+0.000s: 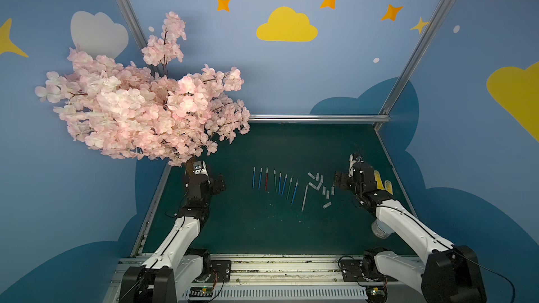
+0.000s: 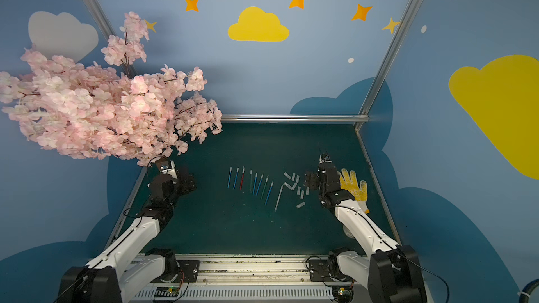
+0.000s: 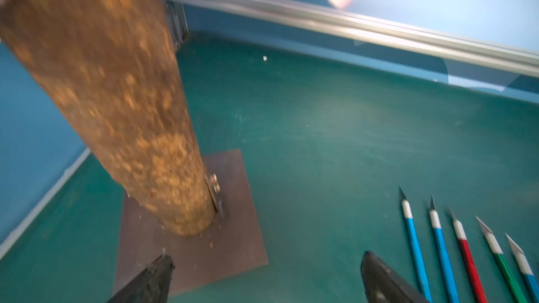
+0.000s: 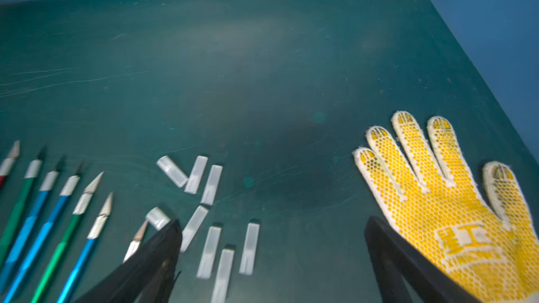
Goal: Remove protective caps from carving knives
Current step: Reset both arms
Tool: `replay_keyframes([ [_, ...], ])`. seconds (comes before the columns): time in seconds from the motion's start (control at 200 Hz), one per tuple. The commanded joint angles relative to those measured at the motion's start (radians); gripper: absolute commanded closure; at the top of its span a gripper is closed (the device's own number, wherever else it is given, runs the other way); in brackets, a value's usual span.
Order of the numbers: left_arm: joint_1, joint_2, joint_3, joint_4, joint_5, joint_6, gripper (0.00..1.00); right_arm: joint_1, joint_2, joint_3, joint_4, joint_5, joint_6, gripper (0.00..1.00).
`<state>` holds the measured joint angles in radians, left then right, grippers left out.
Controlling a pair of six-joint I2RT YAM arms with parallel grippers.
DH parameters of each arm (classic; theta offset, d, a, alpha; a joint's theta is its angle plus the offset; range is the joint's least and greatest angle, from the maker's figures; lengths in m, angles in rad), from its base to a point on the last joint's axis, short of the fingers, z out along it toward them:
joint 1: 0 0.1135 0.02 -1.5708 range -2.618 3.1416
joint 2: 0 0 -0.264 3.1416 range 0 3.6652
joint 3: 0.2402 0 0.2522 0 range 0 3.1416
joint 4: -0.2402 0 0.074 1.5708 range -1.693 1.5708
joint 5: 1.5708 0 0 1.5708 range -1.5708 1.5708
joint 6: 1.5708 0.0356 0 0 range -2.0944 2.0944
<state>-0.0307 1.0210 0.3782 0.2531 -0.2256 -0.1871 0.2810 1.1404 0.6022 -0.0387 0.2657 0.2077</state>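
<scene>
All carving knives [image 1: 266,180] lie bare, protective caps [image 4: 211,185] loose to their right; seemingly done, my left pincer [image 3: 267,257] and right pincer [image 4: 272,222] spread, empty.

Nine knives [image 1: 280,183] lie on the table [image 1: 262,228]: five blue, two green, one red and one whitish [image 1: 304,198]. Nine short clear caps [image 4: 211,185] lie loose beside them, eight clustered and one [image 1: 327,205] apart, nearer the front edge. There is one yellow-dotted glove [image 4: 437,199] near the right edge, one pink blossom tree [image 1: 140,106] at the far left corner, and two robot arms.
</scene>
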Motion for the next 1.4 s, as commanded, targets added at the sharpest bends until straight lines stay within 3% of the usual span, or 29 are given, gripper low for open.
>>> replay_keyframes([
  [0.0,0.015,0.084,-0.015,0.17,0.058,0.07,0.0,-0.019,0.039,-0.028,0.152,0.023,-0.046,0.02],
  [0.325,0.033,0.309,-0.031,0.456,0.128,0.128,0.0,-0.086,0.143,0.007,0.2,0.059,-0.127,0.02],
  [0.511,0.051,0.358,-0.036,0.536,0.169,0.154,0.0,-0.136,0.208,-0.08,0.379,0.043,-0.141,0.02],
  [0.726,0.064,0.454,-0.083,0.696,0.199,0.144,0.0,-0.149,0.213,-0.086,0.445,0.011,-0.199,0.02],
  [0.831,0.067,0.52,-0.056,0.717,0.207,0.14,0.0,-0.147,0.231,-0.116,0.525,-0.017,-0.233,0.02],
  [0.956,0.067,0.512,0.023,0.545,0.228,0.16,0.0,-0.165,0.28,-0.156,0.638,-0.019,-0.216,0.02],
  [1.066,0.067,0.515,0.025,0.546,0.227,0.159,0.0,-0.173,0.32,-0.167,0.689,-0.066,-0.228,0.03],
  [1.196,0.066,0.514,0.028,0.542,0.235,0.168,0.0,-0.231,0.33,-0.131,0.626,-0.19,-0.213,0.02],
  [1.392,0.066,0.514,0.028,0.541,0.236,0.17,0.0,-0.219,0.331,-0.127,0.623,-0.164,-0.221,0.02],
])
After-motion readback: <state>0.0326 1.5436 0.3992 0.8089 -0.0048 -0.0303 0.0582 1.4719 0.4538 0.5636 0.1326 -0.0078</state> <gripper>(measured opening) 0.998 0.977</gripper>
